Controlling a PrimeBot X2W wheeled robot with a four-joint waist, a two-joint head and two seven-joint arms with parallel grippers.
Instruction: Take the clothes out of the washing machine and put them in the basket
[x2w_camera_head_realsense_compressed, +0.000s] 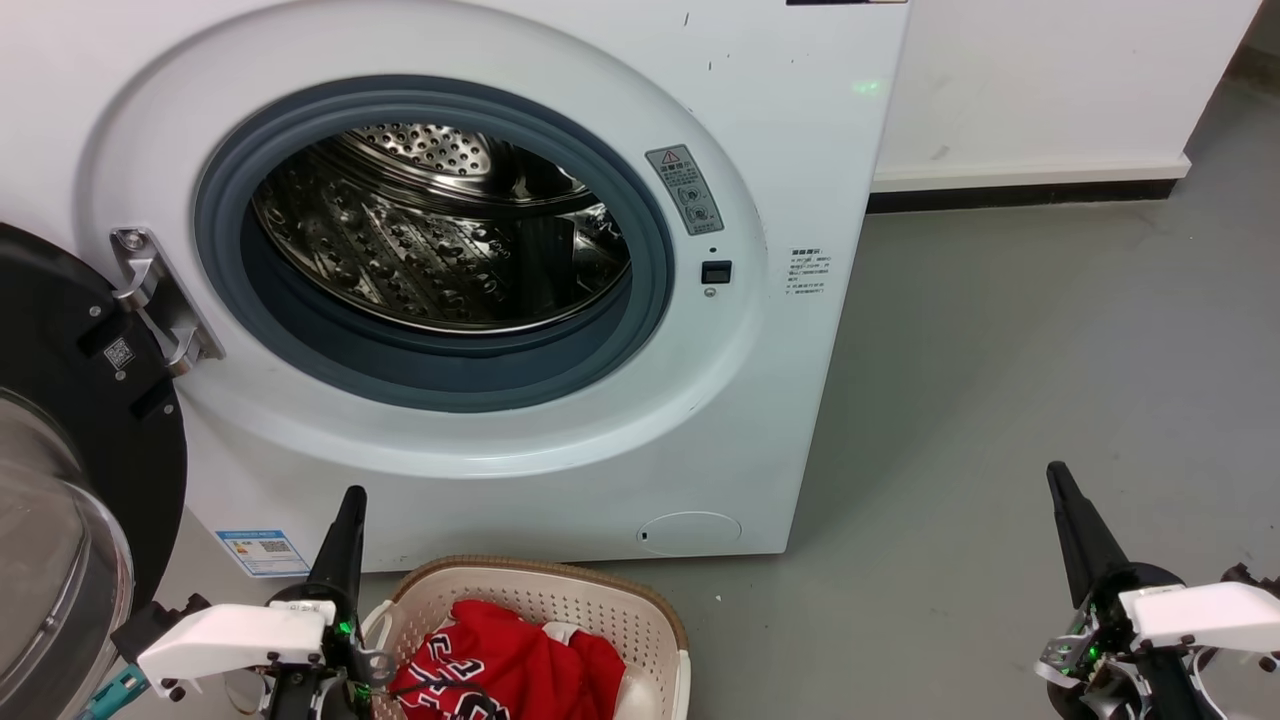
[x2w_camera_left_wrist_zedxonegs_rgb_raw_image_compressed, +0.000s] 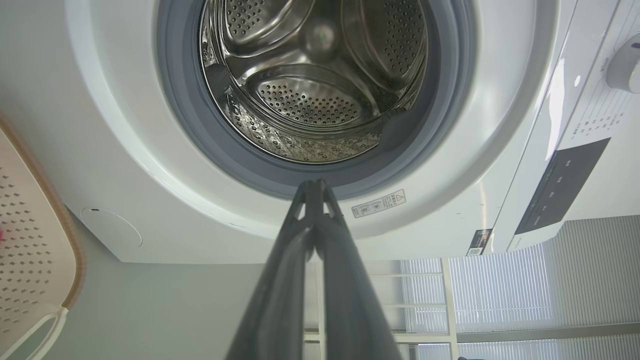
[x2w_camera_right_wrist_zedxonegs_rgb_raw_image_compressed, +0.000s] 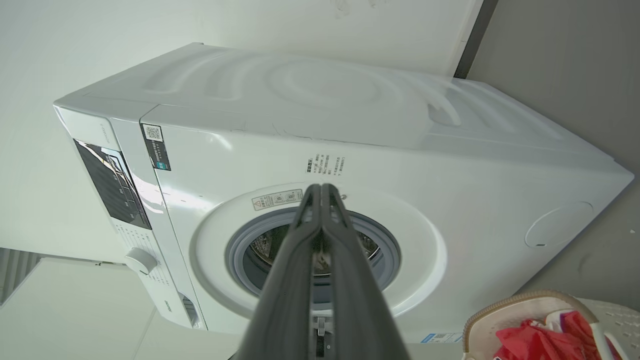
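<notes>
Red clothes (x2w_camera_head_realsense_compressed: 520, 665) lie in the basket (x2w_camera_head_realsense_compressed: 560, 568), set before the washing machine (x2w_camera_head_realsense_compressed: 800, 200), likely for a short drop; left pincer (x2w_camera_head_realsense_compressed: 350, 505) and right pincer (x2w_camera_head_realsense_compressed: 1060, 490) clenched, empty.

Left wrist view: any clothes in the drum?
No, the drum of the washing machine shows bare perforated steel all round, with no fabric lying in it.

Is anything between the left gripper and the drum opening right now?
Nothing visible: the door stands open at the left, clear of the left gripper. The drum looks empty; clothes lie in the basket.
</notes>
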